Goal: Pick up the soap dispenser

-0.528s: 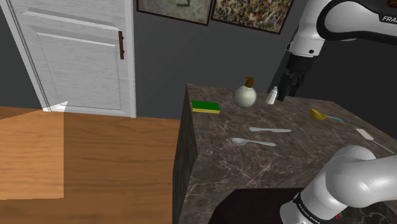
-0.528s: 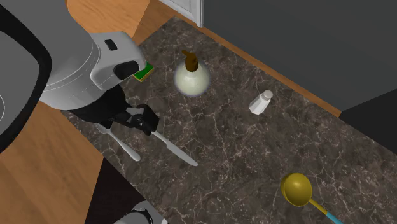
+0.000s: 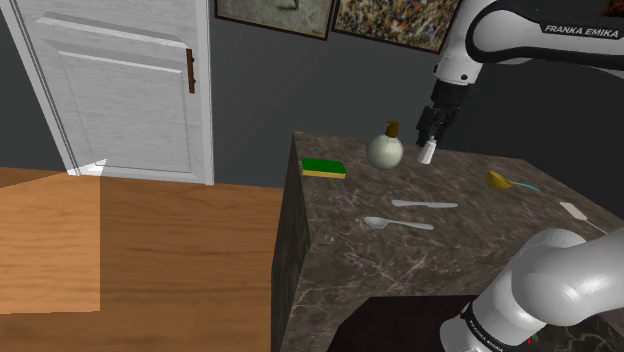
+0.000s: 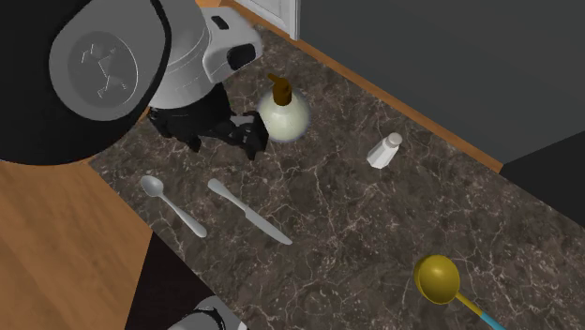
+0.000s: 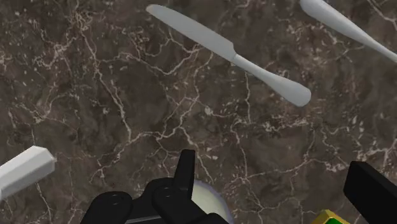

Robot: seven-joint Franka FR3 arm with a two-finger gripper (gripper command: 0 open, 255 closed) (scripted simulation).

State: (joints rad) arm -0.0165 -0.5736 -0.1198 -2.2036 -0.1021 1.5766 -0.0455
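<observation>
Right, so the all-black two-finger gripper (image 5: 270, 168) is hanging over the dark brown marble-look counter (image 4: 356, 234) with its fingers (image 5: 185, 170) spread wide apart, and nothing is squeezed between them. The soap dispenser (image 4: 284, 118), a cream round-bodied bottle with a brown pump on top, stands upright on the counter near its back edge. In the second exterior view the gripper sits just beside it on that view's left. In the wrist view a sliver of its pale body peeks out right next to one finger, with the other finger well off to the side. Can't tell if that near finger is actually touching it, but it's not clamped. A small white shaker (image 4: 384, 150) stands near the dispenser on the second exterior view's right, and in the shoulder view the fingertips hang right above it. A flat green sponge with a yellow underside (image 3: 323, 167) lies toward the counter's corner, on the shoulder view's left of the dispenser. A plain grey table knife (image 4: 248, 212) and a grey spoon (image 4: 176, 208) lie side by side nearer the front, not touching. A yellow ladle with a blue handle (image 4: 439, 278) lies well apart from all that. Off the counter there's a white panelled door (image 3: 120, 80) and a wooden floor (image 3: 150, 240).
</observation>
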